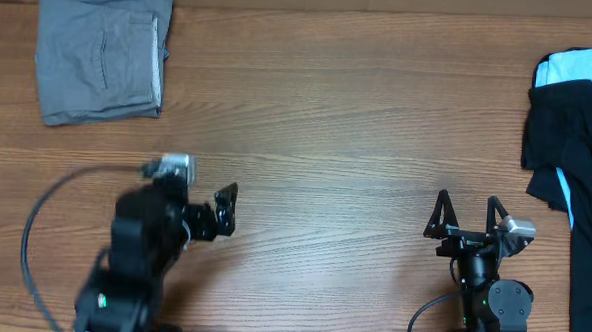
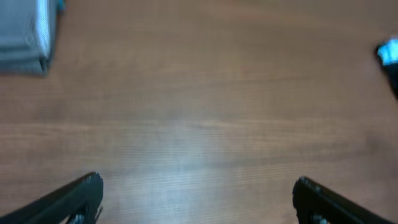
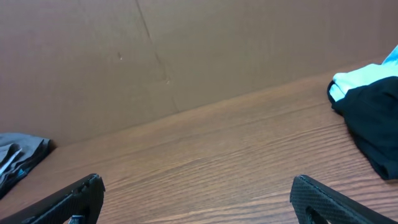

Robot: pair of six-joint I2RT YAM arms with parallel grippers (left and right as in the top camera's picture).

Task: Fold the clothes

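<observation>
I saw one grey garment [image 1: 103, 52] on the table [image 1: 358, 119]. It lay flat as a compact rectangle, with a slit pocket on top and a lighter edge on its right side. In the left wrist view its near edge showed several layers one on the other, so I judged it was already folded at least once. Both tools were empty. The left gripper [image 1: 226, 208] was nearer to me than the garment and a little to its right, well apart from it, with its jaws spread wide. The right gripper [image 1: 466, 215] was much farther to the right of the garment, and its jaws were also apart. Far to the right of the garment lay one heap of black and light-blue clothing [image 1: 577, 148]. I could not count how many pieces were in that heap. So I counted one grey garment, one heap and two grippers. I expected the grey cloth to be light, soft and limp, and not fragile. If I lifted it at one point it would sag and the layers would open. The wood looked smooth, so the cloth could slide when pushed. I would take it at two corners of one edge, pinching all the layers together.
</observation>
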